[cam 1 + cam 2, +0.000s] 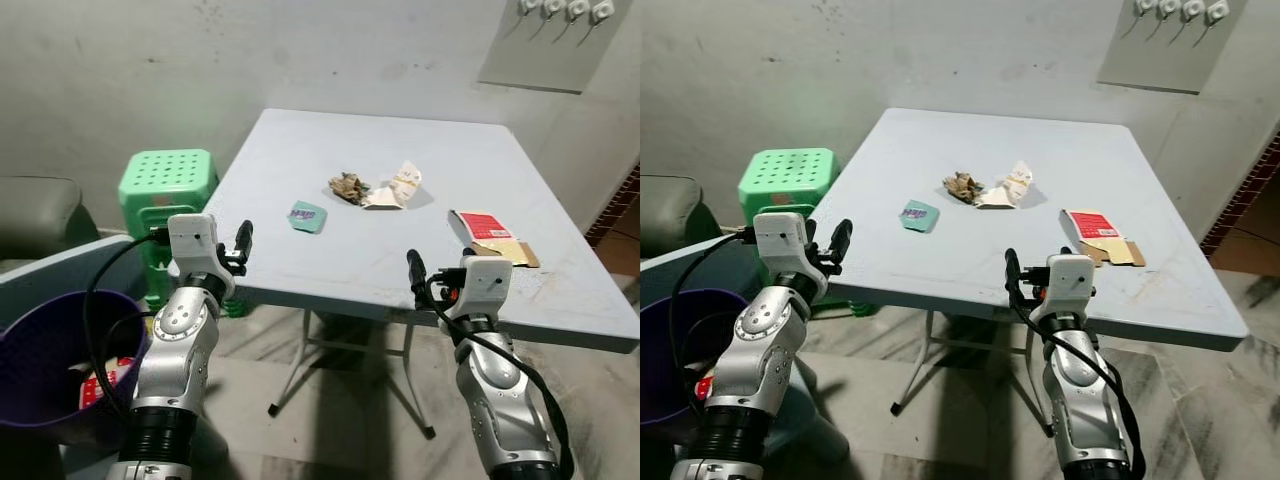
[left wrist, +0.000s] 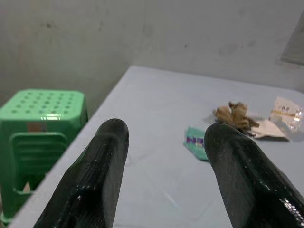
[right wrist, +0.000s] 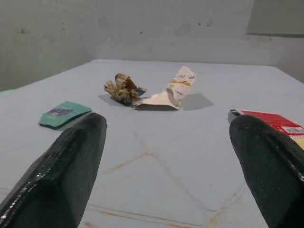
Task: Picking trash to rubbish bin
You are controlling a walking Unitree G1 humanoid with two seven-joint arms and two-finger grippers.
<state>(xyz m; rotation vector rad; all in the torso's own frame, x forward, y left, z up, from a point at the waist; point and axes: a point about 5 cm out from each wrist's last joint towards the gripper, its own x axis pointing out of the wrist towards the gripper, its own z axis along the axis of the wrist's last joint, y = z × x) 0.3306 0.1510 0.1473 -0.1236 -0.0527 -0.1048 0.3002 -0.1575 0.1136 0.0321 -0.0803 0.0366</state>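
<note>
1. A crumpled brown wrapper (image 1: 348,187) lies mid-surface (image 1: 300,160), touching a torn white wrapper (image 1: 398,187).
2. Nearer the robot lies a teal packet (image 1: 308,216).
3. Left pincer (image 2: 164,161) and right pincer (image 3: 166,166) hover at the near edge, fingers apart.
4. A purple bin (image 1: 40,350) stands below, left.

On the table (image 1: 330,250), a packet (image 1: 308,216) lies left of two wrappers (image 1: 378,187), a box (image 1: 488,234) at right.

Bare table (image 1: 330,262) between claws and wrappers (image 1: 376,188)
</note>
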